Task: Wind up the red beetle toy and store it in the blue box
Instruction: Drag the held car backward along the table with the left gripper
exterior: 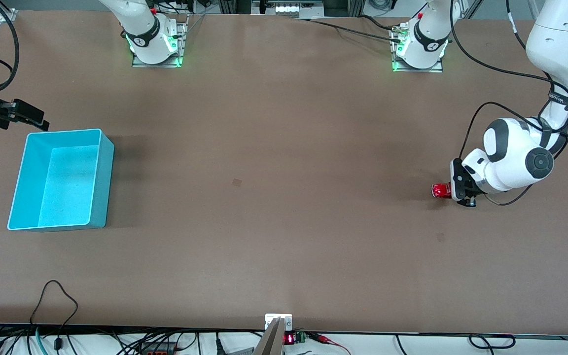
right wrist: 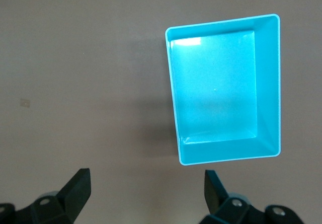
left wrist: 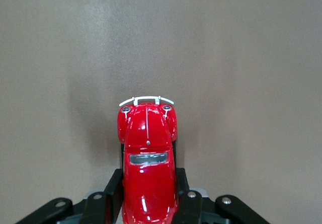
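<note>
The light cyan-blue open plastic box [exterior: 61, 180] sits on the brown counter [exterior: 274, 197] toward the right arm's end. Toward the left arm's end, a tiny glossy red beetle-shaped toy car [exterior: 441, 190] rests on the counter, the left pincer [left wrist: 149, 196] clamped on its sides. The right pincer [right wrist: 146, 186] hangs above the counter beside the box, fingers apart.

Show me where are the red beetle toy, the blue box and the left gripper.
red beetle toy [left wrist: 148, 173]: left wrist view, roof.
blue box [exterior: 102, 182]: front view, outer side wall.
left gripper [left wrist: 149, 196]: left wrist view, between its fingertips.
</note>
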